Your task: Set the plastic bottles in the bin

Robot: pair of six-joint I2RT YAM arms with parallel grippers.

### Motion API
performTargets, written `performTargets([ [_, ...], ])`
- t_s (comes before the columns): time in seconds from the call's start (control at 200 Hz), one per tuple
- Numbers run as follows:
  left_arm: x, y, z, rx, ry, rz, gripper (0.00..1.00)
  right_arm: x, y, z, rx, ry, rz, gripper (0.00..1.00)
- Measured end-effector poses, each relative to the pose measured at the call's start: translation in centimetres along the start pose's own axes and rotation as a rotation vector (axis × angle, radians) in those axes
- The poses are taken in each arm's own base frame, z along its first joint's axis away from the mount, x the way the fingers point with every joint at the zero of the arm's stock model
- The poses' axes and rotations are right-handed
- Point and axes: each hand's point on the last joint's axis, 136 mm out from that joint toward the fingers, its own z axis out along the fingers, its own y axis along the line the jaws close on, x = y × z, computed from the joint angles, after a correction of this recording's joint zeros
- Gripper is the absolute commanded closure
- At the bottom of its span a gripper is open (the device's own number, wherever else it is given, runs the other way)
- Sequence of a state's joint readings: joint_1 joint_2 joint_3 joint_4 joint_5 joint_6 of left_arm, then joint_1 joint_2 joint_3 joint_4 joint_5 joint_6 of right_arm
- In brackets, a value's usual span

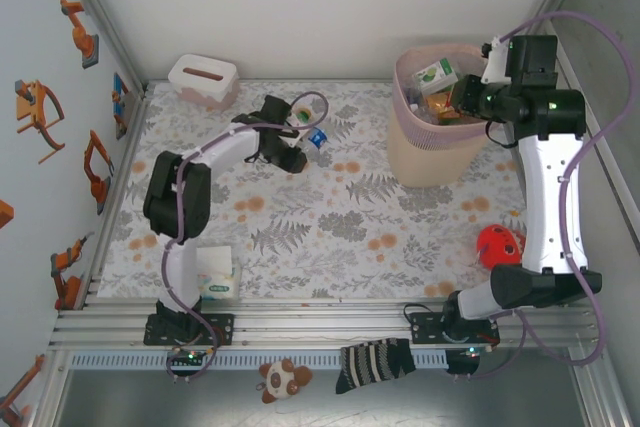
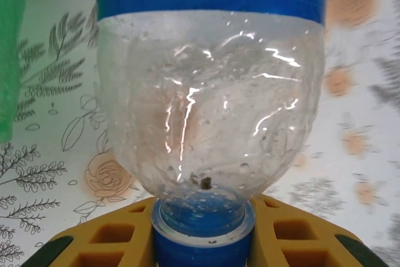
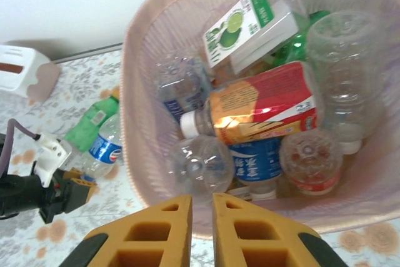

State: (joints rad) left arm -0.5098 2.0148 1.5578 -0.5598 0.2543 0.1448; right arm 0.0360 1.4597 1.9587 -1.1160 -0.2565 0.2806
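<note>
A table (image 1: 330, 217) under a cloth printed with grey ferns and orange flowers fills a white-walled booth (image 1: 300, 7); robot-arm stickers dot the left wall.

At the table's far right stands the bin (image 1: 430, 157), a tall beige basket with a pink liner. From the right wrist, its liner (image 3: 134, 92) surrounds a heap of bottles: one with a red and orange label (image 3: 262, 110) lies across the middle, a blue-labelled one (image 3: 256, 164) is below it, and clear ones are around them. A carton with green print (image 3: 244, 23) leans at the back.

The right arm (image 1: 550, 197) rises along the right edge and bends left, so the right gripper (image 1: 468, 97) hangs over the bin's opening. Its yellow jaws (image 3: 201, 217) are almost closed, a thin slit apart, with nothing in them.

The left arm (image 1: 200, 162) stretches to the far middle of the table. The left gripper (image 1: 302, 139) is clenched on the blue cap end of a clear bottle (image 1: 316, 137) with a blue label, well left of the bin. Its wrist view shows the jaws (image 2: 203, 229) pinching the neck, with droplets inside the bottle (image 2: 212, 104). A green bottle (image 1: 298, 119) lies just beside it on the cloth.
</note>
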Motion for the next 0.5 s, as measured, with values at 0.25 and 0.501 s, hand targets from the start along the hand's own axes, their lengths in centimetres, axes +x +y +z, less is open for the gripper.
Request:
performTargets([
  [0.25, -4.5, -5.1, -7.3, 0.193, -0.276, 0.090, 0.75, 0.2, 3.1, 0.5, -0.190, 0.020, 0.021, 0.61],
  [0.501, -6.6, -10.2, -12.2, 0.437, -0.415, 0.159, 0.76, 0.0, 6.0, 0.4, -0.376, 0.025, 0.016, 0.37],
])
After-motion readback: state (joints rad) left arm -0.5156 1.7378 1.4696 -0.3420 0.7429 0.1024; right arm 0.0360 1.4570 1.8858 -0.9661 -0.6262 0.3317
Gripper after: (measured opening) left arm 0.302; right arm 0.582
